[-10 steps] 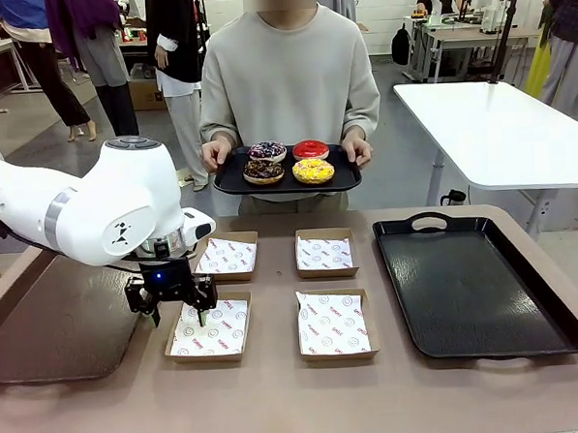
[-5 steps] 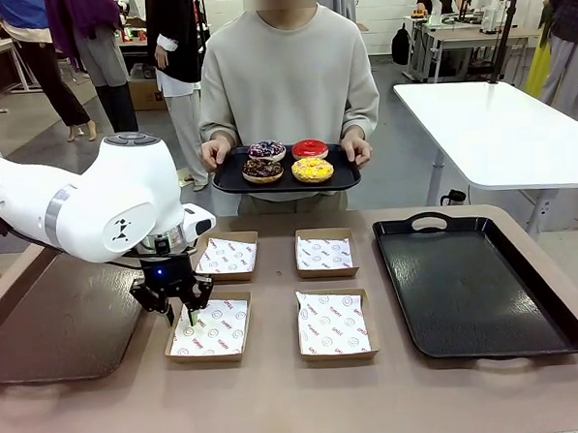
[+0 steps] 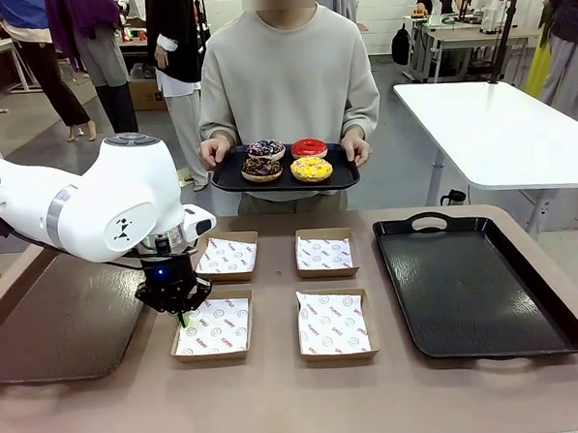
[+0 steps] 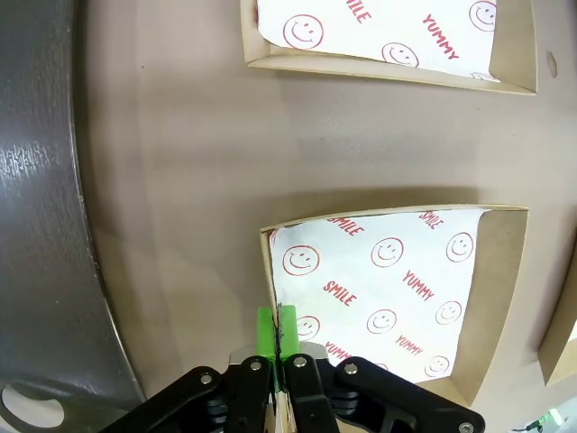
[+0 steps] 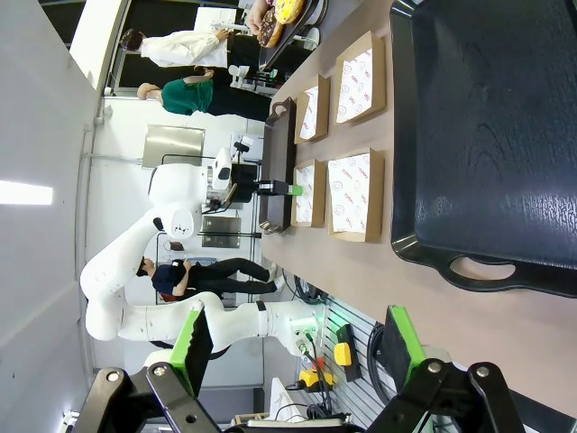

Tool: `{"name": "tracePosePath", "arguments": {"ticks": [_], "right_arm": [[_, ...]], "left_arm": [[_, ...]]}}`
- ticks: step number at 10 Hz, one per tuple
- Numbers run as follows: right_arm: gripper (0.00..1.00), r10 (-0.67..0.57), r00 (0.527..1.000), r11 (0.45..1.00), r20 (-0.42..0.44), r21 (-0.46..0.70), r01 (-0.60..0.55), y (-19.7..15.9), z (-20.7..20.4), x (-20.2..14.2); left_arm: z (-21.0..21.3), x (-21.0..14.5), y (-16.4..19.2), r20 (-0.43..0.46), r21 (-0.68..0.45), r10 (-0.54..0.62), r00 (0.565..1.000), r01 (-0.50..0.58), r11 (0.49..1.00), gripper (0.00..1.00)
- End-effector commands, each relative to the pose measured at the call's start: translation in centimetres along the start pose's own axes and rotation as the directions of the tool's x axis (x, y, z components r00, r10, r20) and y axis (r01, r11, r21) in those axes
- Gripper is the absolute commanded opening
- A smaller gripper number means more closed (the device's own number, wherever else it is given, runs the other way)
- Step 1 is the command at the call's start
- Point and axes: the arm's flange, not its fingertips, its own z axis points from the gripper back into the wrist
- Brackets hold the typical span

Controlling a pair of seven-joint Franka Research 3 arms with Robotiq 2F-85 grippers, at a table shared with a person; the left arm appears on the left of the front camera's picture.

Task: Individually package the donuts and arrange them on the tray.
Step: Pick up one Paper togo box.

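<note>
Prep of boxes, judging by left gripper point(image 4: 279, 330) pinched shut on near box point(image 4: 510, 271) wall. Right gripper point(image 5: 297, 341) wide open, empty. Donuts point(image 3: 286, 160) on person's held tray point(image 3: 227, 181), well apart from boxes. Next, likely: move box by its wall.

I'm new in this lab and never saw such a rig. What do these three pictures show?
Two white robot arms share a table with a person. The front view looks across it: the left gripper is shut on the wall of the near-left box, one of four paper-lined cardboard boxes. A large black tray lies at the right. The person holds a smaller tray carrying the four donuts. The left wrist view looks along that gripper down at the same box. The right wrist view, rolled sideways, shows the right gripper open, holding nothing.
</note>
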Motion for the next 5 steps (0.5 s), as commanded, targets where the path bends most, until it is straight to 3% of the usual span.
{"name": "tracePosePath", "arguments": {"ticks": [1,3,5], "right_arm": [[1.0,0.007,1.0,1.0,0.01,0.015,-0.008,0.0,0.1,0.1],[1.0,0.007,1.0,1.0,0.01,0.015,-0.008,0.0,0.1,0.1],[1.0,0.007,1.0,1.0,0.01,0.015,-0.008,0.0,0.1,0.1]], "left_arm": [[0.2,0.1,0.1,-0.009,-0.026,-0.015,1.0,0.015,1.0,0.0],[2.1,0.0,-0.1,-0.051,-0.01,-0.039,0.998,0.038,0.999,0.0],[7.5,0.7,-0.3,0.0,-0.013,-0.086,0.996,0.086,0.996,0.0]]}}
